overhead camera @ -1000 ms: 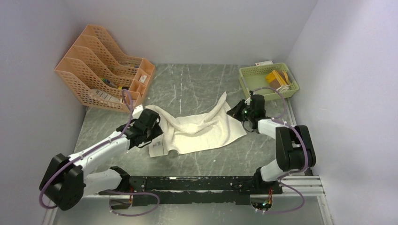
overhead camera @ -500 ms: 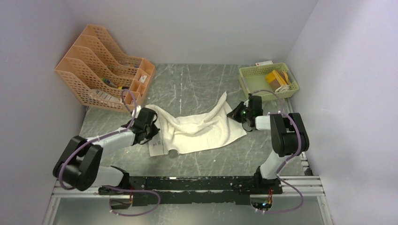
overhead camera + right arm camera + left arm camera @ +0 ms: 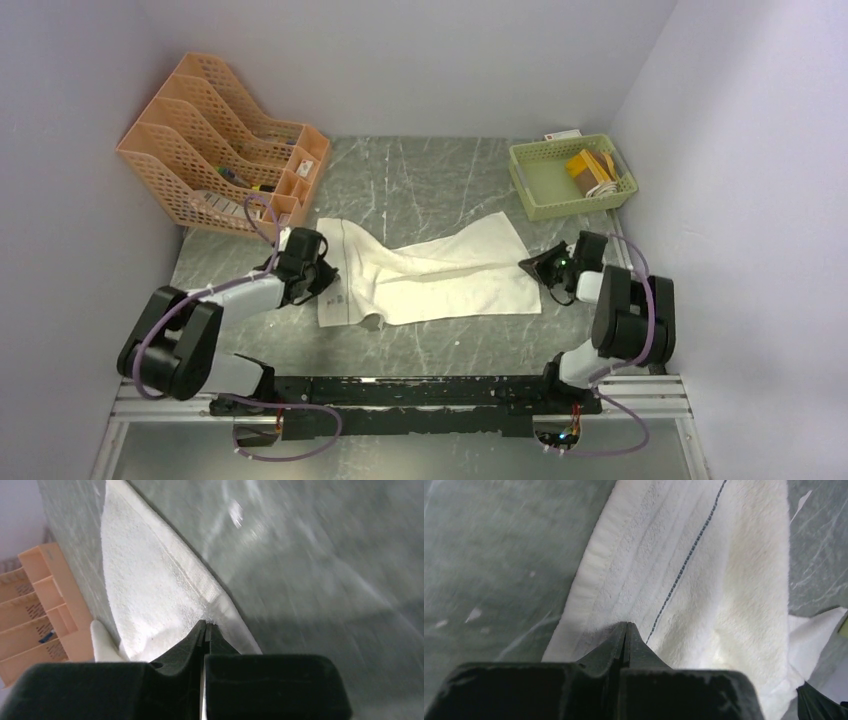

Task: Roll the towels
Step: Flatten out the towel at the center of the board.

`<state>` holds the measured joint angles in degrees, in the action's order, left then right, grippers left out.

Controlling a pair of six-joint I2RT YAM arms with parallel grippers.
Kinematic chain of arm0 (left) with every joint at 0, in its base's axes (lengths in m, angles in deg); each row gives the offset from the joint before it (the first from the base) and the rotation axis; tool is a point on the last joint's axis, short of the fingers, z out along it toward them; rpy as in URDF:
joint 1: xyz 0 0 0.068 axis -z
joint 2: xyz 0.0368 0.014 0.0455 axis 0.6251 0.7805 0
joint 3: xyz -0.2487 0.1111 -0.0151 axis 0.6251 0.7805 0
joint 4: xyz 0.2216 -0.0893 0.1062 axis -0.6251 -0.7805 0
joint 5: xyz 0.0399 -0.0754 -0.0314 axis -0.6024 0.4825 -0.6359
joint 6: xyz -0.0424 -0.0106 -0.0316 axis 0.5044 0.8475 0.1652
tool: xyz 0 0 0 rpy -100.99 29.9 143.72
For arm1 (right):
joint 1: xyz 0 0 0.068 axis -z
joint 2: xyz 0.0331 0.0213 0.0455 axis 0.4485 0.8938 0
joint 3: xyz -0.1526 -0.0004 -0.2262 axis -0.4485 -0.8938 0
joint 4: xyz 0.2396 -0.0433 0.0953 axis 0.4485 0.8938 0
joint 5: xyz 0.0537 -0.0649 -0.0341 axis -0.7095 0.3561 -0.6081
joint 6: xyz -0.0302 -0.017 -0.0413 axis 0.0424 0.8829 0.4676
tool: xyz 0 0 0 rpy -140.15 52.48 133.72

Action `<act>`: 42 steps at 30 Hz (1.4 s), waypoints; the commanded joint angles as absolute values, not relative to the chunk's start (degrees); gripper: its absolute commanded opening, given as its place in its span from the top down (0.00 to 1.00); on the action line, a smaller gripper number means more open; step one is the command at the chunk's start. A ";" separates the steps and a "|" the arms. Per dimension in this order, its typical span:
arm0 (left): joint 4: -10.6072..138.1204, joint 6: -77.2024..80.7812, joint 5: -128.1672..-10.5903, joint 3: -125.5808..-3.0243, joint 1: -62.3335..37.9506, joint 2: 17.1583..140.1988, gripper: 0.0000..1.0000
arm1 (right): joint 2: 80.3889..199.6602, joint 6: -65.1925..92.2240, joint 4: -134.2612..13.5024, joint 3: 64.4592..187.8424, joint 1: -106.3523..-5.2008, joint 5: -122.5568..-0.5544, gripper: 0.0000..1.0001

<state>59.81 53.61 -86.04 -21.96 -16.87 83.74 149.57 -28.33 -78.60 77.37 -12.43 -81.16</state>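
Lying spread on the middle of the bench [image 3: 420, 180], the cream-white towel [image 3: 440, 280] is held at two sides: its 9 o'clock edge is pinched by the left tool [image 3: 625, 627], and its 3 o'clock edge is pinched by the right tool [image 3: 206, 625].
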 commanded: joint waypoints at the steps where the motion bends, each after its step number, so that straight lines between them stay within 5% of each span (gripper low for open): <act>1: 42.31 56.42 -82.50 -14.28 -16.89 79.79 0.93 | 140.22 -27.50 -61.90 72.09 -10.51 -72.96 1.00; 8: 28.14 57.49 -82.38 -14.44 -16.55 63.53 0.93 | 123.31 -26.35 -43.17 72.84 -7.93 -60.52 1.00; 17: 16.89 51.79 -87.21 -29.00 -15.49 61.24 0.90 | 119.31 -19.92 -50.10 75.84 -8.54 -66.49 0.99; 20: 17.38 47.95 -88.44 -36.93 -15.49 64.72 0.83 | 119.44 -17.22 -52.77 78.25 -14.76 -66.24 0.83; 28: 24.91 44.73 -84.83 -37.58 -15.22 69.86 0.45 | 127.05 -20.18 -57.89 85.04 -31.64 -61.07 0.02; 33: 26.91 50.66 -78.59 -38.01 -15.22 72.51 0.37 | 137.60 -30.27 -56.55 90.43 -31.80 -64.78 0.00; 37: 22.71 59.71 -77.64 -40.44 -15.30 72.81 0.02 | 141.09 -41.86 -38.04 101.52 -33.45 -53.06 0.00; 42: 4.00 65.07 -80.33 -54.02 -15.95 84.84 0.01 | 152.48 -47.86 -11.47 123.06 -34.55 -42.19 0.00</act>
